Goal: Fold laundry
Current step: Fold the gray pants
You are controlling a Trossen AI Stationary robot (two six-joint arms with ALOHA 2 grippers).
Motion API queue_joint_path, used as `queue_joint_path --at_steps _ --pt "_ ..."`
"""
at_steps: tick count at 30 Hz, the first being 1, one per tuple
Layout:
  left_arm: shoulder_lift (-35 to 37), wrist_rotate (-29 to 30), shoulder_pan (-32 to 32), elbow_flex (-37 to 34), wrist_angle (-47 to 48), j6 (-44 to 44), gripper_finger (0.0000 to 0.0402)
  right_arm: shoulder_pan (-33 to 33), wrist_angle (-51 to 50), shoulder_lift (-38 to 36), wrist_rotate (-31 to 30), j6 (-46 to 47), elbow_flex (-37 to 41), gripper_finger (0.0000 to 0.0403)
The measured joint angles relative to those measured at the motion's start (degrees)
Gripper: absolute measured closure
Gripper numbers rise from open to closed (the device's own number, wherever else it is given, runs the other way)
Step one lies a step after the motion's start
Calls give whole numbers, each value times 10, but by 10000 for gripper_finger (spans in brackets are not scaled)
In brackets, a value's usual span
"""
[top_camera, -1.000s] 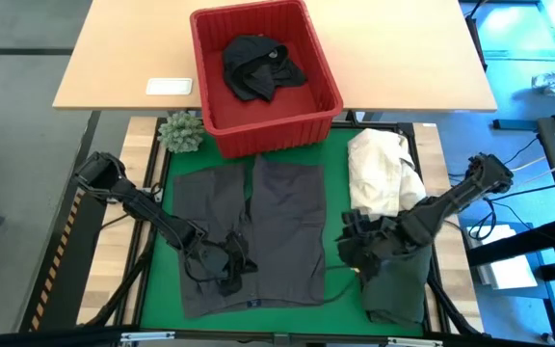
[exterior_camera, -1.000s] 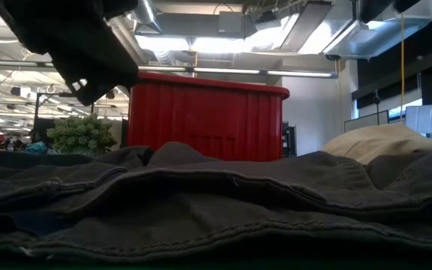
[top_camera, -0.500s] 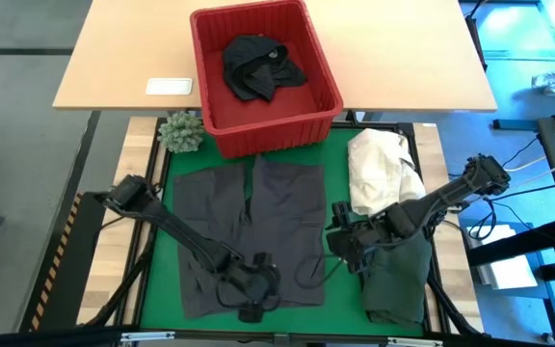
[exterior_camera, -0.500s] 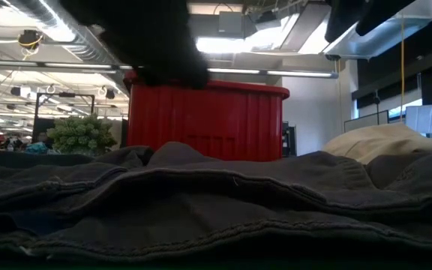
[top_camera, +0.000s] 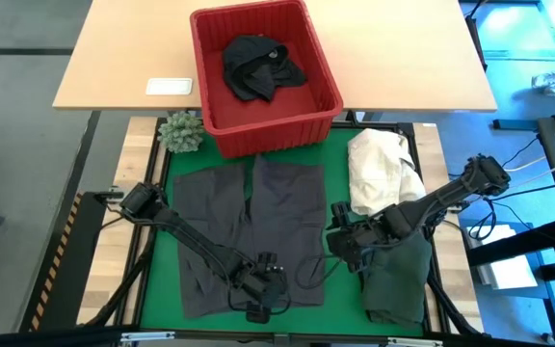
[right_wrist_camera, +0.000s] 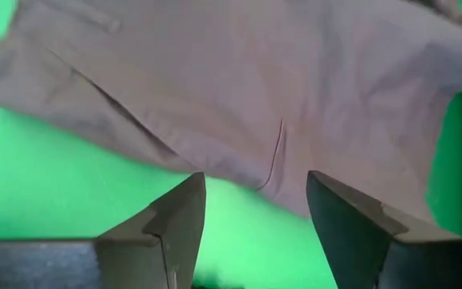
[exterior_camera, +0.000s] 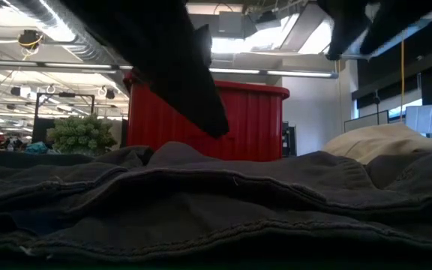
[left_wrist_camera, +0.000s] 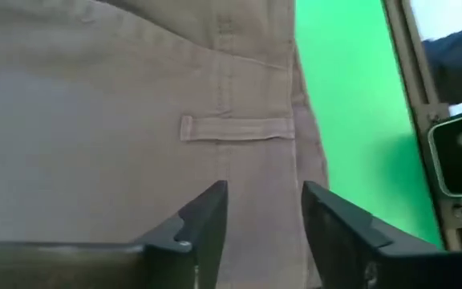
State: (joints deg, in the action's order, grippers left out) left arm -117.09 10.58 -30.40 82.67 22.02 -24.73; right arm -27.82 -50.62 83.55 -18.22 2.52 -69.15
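Note:
A pair of dark grey shorts [top_camera: 253,231] lies spread flat on the green mat [top_camera: 340,154], waistband toward the near edge. My left gripper [top_camera: 266,294] hovers open over that waistband, its fingers on either side of a seam below a belt loop [left_wrist_camera: 235,128]. It stands clear above the cloth in the low view [exterior_camera: 197,90]. My right gripper [top_camera: 340,241] is open over the shorts' right edge [right_wrist_camera: 239,152] and the mat. A dark green garment [top_camera: 398,280] lies under the right arm. A black garment [top_camera: 258,66] sits in the red basket [top_camera: 210,106].
The red basket stands at the mat's far edge on the wooden table, with a small green plant [top_camera: 181,132] to its left and a white card [top_camera: 170,86] beyond. A cream-white cloth heap [top_camera: 382,173] lies at the mat's far right.
My left gripper has swept along the shorts toward the table's right and near edge, from the left leg area to the middle of the waistband, turning as it went. My right gripper has shifted a little leftward toward the shorts' right edge. The shorts stay flat.

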Motion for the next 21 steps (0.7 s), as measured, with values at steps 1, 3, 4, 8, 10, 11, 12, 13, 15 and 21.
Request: queue_joint_path --at_steps 1,3,4,8,10,11,12,13,15,21 --pt "0 2 -1 0 2 0 240 3 6 0 6 0 11 187" --pt "-1 5 -4 -1 2 0 231 13 21 0 18 1 35 187" --pt "-5 5 -4 -1 -7 0 227 15 28 0 23 1 48 187" --pt "-19 4 -15 10 -29 16 217 22 59 0 28 1 81 187" --pt "-27 4 -23 18 -29 31 216 25 74 1 29 0 90 187" --pt "-31 5 -26 20 -21 35 216 25 76 1 29 0 91 187" --pt "-37 7 -28 23 -22 35 216 27 82 1 28 0 91 187" --pt "-42 8 -30 24 -25 35 216 27 88 1 29 0 90 187" --pt "-48 19 -33 24 -15 33 217 28 98 1 30 0 90 187" --pt "-55 117 -33 24 5 24 217 28 112 0 30 -2 90 187"
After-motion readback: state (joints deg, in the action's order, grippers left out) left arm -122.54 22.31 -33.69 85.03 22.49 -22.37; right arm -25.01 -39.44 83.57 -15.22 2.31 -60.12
